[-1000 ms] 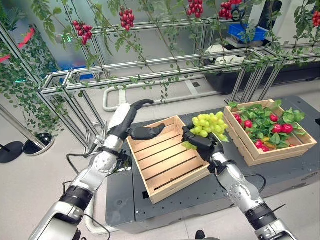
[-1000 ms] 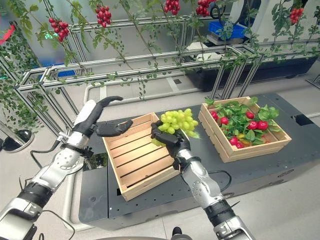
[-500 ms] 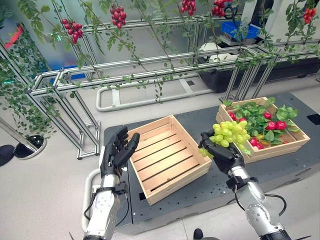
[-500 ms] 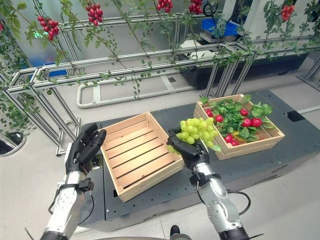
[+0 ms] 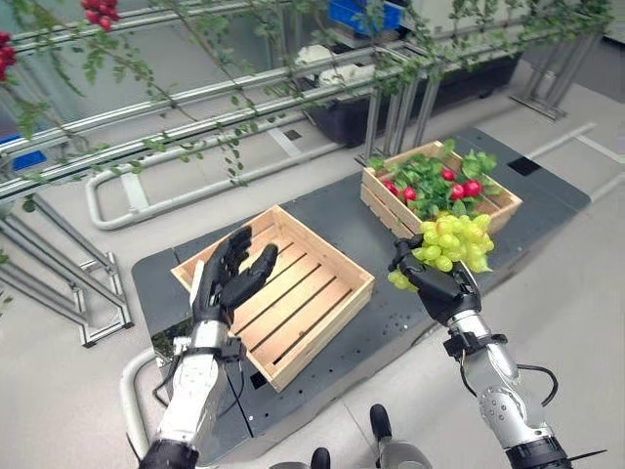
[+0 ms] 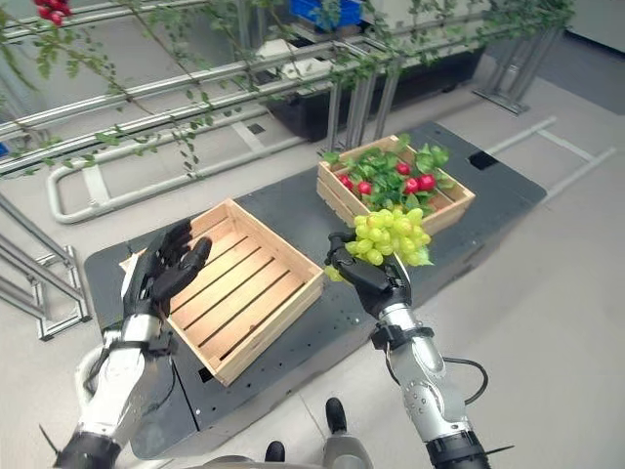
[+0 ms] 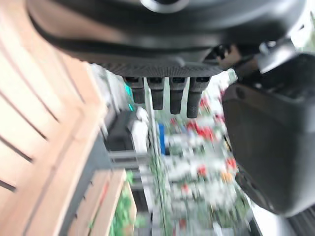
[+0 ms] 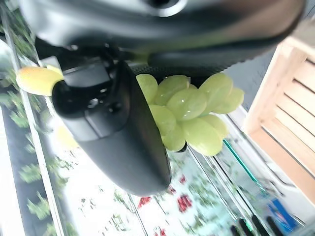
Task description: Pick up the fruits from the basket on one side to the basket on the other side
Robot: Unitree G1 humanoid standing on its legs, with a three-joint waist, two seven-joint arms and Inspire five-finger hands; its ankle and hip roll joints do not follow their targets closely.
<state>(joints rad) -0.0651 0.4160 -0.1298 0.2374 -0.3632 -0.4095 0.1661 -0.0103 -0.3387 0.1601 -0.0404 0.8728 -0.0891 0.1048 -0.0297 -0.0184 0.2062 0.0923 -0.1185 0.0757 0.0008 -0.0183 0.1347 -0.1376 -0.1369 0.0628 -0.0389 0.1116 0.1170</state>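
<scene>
Since the earlier frame the right hand (image 5: 441, 289) has stayed closed, fingers curled under green grapes (image 5: 451, 243). Left hand (image 5: 230, 278) spread. Soft, loose cluster; likely best cradled underneath.

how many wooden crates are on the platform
2: an empty crate beside the open left hand, and a leafy crate of red fruit beyond the right hand gripping the green grapes.
</scene>
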